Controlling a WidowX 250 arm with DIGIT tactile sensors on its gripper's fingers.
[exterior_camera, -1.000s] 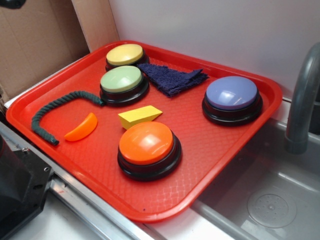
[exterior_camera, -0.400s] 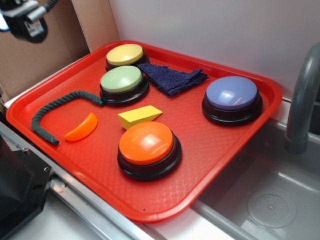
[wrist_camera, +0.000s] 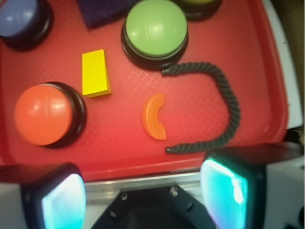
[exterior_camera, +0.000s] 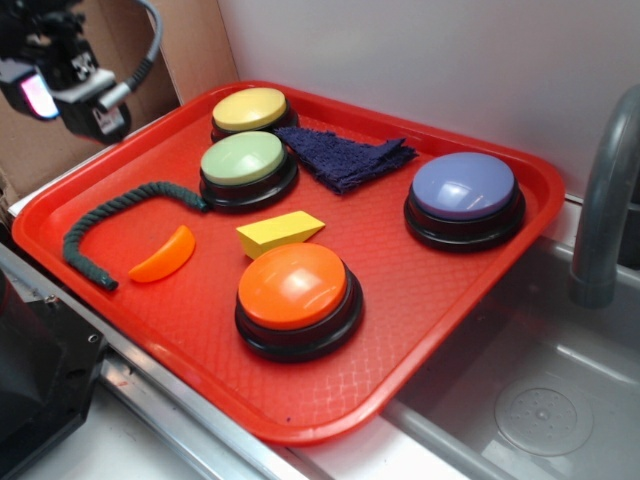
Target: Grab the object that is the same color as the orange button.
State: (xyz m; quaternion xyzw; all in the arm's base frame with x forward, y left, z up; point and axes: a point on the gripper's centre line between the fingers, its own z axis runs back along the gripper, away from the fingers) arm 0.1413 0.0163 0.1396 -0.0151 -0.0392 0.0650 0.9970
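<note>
- Red tray (exterior_camera: 470, 300): textured plastic with a raised rim, beside a steel sink (exterior_camera: 545, 400) and its grey faucet (exterior_camera: 605, 200); holds every item listed below.
- Orange crescent (exterior_camera: 163, 257): small, glossy, slice-shaped; lies flat on the tray's left part, inside the curve of the rope, touching nothing. In the wrist view (wrist_camera: 155, 117) it sits near the middle of the frame, between the two fingers and well beyond them.
- Orange button (exterior_camera: 293, 290): large dome on a black base, near the tray's front edge, to the right of the crescent and apart from it.
- Yellow wedge block (exterior_camera: 279, 233): lies just behind the orange button, between it and the green button.
- Green button (exterior_camera: 245, 165): dome on a black base; one end of the rope lies against its base.
- Yellow button (exterior_camera: 250, 110): at the far corner, behind the green one.
- Purple button (exterior_camera: 464, 193): on the right side of the tray.
- Dark blue cloth (exterior_camera: 345, 155): crumpled, between the yellow and purple buttons.
- Dark green rope (exterior_camera: 105, 225): bent in an arc around the crescent without touching it.
- Gripper (wrist_camera: 143, 200): spread wide, grasping nothing; its two glowing pads frame the lower wrist view. In the exterior view (exterior_camera: 60, 75) it hangs above the tray's far-left edge, clear of all items.
- Cardboard (exterior_camera: 70, 90): behind the tray's left side.
</note>
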